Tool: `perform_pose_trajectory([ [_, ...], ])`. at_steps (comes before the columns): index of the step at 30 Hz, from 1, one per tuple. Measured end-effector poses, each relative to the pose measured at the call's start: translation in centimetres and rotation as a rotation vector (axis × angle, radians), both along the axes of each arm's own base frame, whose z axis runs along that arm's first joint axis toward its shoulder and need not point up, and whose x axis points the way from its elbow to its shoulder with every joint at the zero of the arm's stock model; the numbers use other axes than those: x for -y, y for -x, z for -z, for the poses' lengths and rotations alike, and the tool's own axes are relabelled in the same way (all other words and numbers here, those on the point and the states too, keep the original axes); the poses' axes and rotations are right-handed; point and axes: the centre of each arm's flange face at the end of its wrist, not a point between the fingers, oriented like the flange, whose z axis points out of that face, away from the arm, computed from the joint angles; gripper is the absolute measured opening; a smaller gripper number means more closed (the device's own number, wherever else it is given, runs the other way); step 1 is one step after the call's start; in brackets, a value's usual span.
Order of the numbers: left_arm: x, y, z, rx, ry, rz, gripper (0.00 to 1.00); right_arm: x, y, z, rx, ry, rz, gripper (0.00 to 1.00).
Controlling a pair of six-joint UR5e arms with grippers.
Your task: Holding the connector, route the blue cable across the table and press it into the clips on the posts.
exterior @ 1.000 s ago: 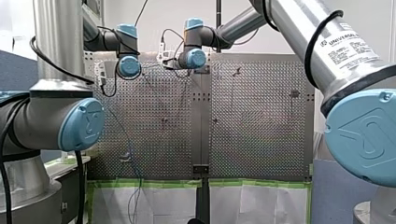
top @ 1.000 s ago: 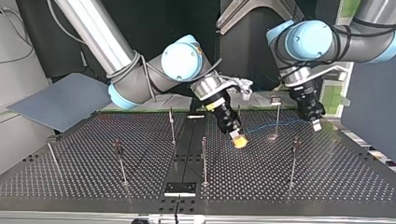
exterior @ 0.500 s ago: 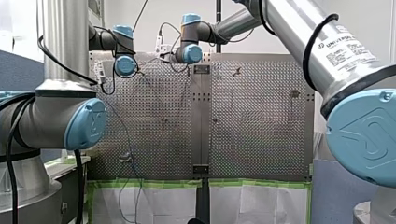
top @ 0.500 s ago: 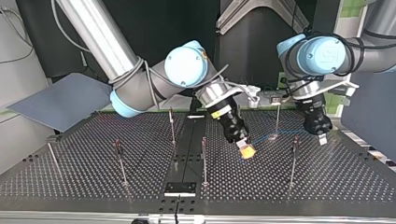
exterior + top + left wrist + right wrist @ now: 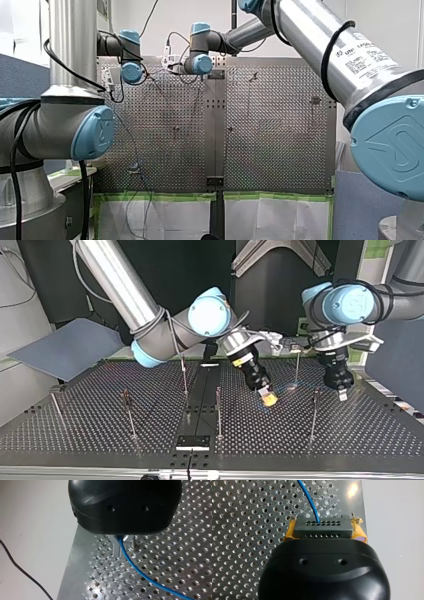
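Connector (image 5: 322, 529) between yellow pads (image 5: 360, 532) of right pincer (image 5: 269, 399)

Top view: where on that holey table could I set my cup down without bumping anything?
Roomiest: the bare table at this view's left, between the outer post and the next post. The strip along the camera-side edge is free too. Crowded: the right half, where my right gripper and my left gripper handle the blue cable.
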Motion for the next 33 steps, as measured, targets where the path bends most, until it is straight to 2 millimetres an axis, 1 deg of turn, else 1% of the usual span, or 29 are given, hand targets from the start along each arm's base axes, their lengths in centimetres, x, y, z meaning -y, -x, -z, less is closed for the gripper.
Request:
perform_pose_trajectory([
  [5,-0.6,-0.9,0.9,-0.007,-0.001,0.008,0.00,0.5,0.1,-0.1,0.006,-0.002,0.003,0.00],
  [11,-1.4,-2.6,2.2,0.004,0.013,0.026,0.00,1.1,0.3,0.0,0.009,-0.005,0.010,0.00],
  [14,-2.1,-3.3,1.9,0.035,0.023,0.036,0.00,1.5,0.5,0.1,0.010,-0.006,0.015,0.00],
  [18,-3.7,-4.1,1.2,0.079,0.020,0.042,0.00,2.0,0.7,0.2,0.009,-0.008,0.022,0.00],
  [22,-4.9,-5.0,1.3,0.102,0.027,0.059,0.00,2.6,1.0,0.3,0.009,-0.009,0.023,0.00],
  [27,-5.1,-6.5,2.1,0.099,0.024,0.098,0.00,3.4,1.4,0.3,0.009,-0.010,0.030,0.00],
  [33,-4.6,-8.6,2.3,0.130,0.035,0.159,0.00,4.0,1.7,0.4,0.012,-0.009,0.038,0.00],
])
